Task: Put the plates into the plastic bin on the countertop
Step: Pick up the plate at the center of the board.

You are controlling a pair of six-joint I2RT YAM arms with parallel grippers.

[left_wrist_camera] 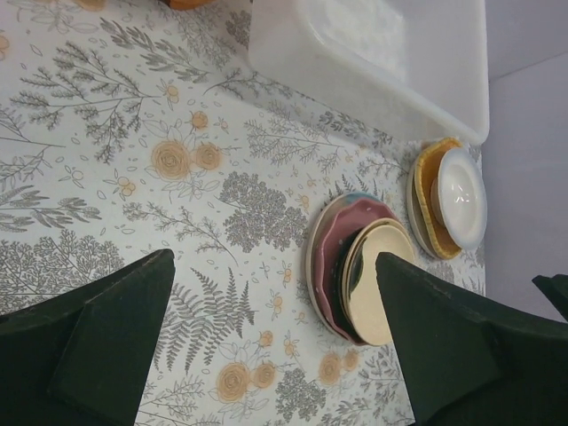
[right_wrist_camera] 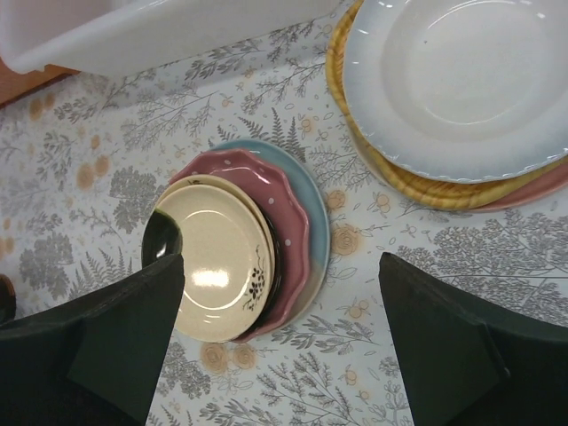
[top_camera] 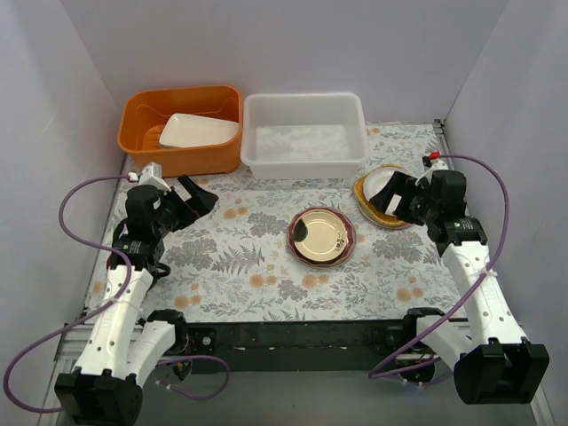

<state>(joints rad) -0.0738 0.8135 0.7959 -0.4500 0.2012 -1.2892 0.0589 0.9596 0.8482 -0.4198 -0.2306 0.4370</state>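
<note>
A stack of plates [top_camera: 320, 237] lies mid-countertop: a cream plate [right_wrist_camera: 222, 257] on top, then a small black one, a pink dotted one [right_wrist_camera: 288, 222] and a light-blue one [right_wrist_camera: 315, 191]. It also shows in the left wrist view [left_wrist_camera: 355, 266]. A second stack [top_camera: 377, 191] at the right has a white plate [right_wrist_camera: 461, 80] on the orange woven plate [right_wrist_camera: 417, 182]. The white plastic bin [top_camera: 306, 164] stands empty at the back. My right gripper [top_camera: 395, 197] is open at the second stack's near edge, above the countertop [right_wrist_camera: 282, 262]. My left gripper [top_camera: 200, 197] is open and empty [left_wrist_camera: 273, 262].
An orange tub [top_camera: 182, 155] holding a white rectangular dish [top_camera: 197, 130] stands left of the bin. The fern-printed countertop [top_camera: 240, 266] is walled on three sides. The bin's corner shows in the right wrist view [right_wrist_camera: 133, 31] and in the left wrist view [left_wrist_camera: 382, 62].
</note>
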